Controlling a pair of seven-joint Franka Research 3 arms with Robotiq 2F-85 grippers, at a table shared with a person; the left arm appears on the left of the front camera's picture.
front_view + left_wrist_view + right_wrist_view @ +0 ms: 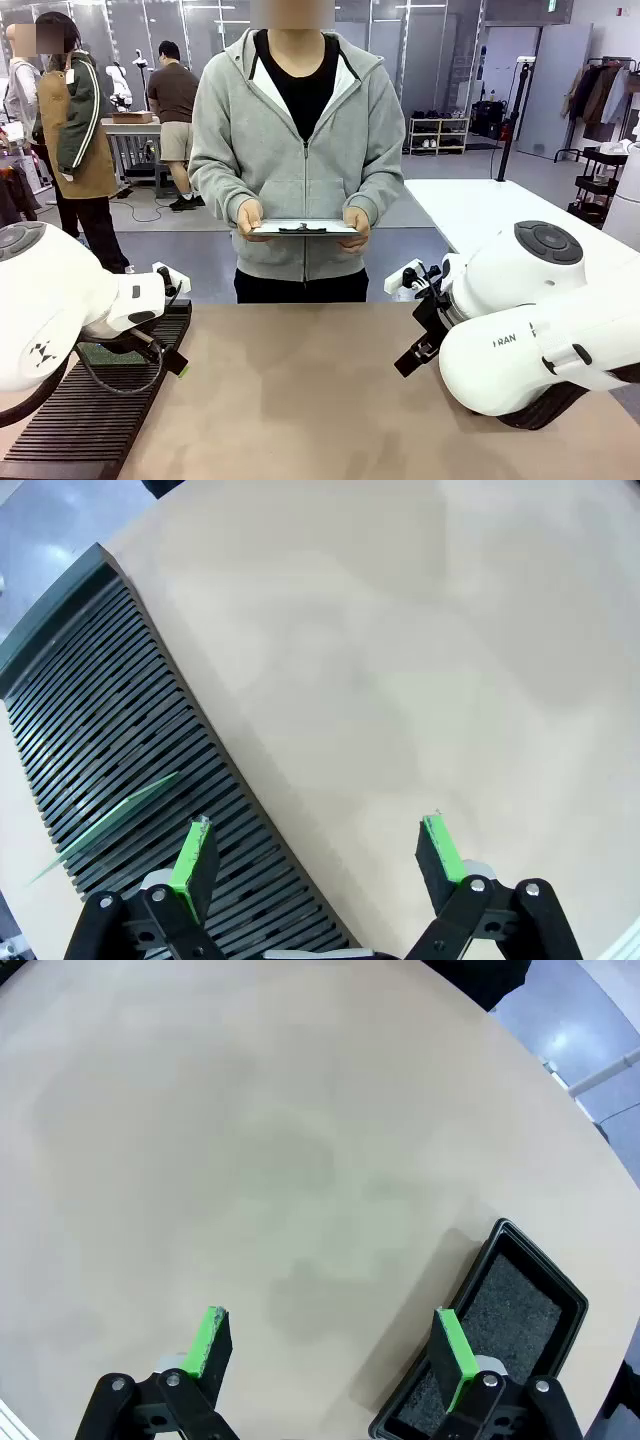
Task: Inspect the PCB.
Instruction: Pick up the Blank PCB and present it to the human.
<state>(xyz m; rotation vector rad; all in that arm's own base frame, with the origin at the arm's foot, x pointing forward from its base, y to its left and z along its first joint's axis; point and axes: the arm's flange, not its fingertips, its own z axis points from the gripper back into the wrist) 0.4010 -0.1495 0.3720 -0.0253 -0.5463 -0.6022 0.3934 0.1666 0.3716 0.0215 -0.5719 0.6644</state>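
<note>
Grippers are held wide apart and empty. The left gripper is poised over the edge of a black slotted rack, where the PCB is seen edge-on, standing in a slot near one finger and untouched. The right gripper is poised over bare bench, just beside the black tray, whose visible part is bare. At the far side a clipboard is held level by a person. Inspection is judged not yet begun: the board is yet to be drawn out, shown and checked.
</note>
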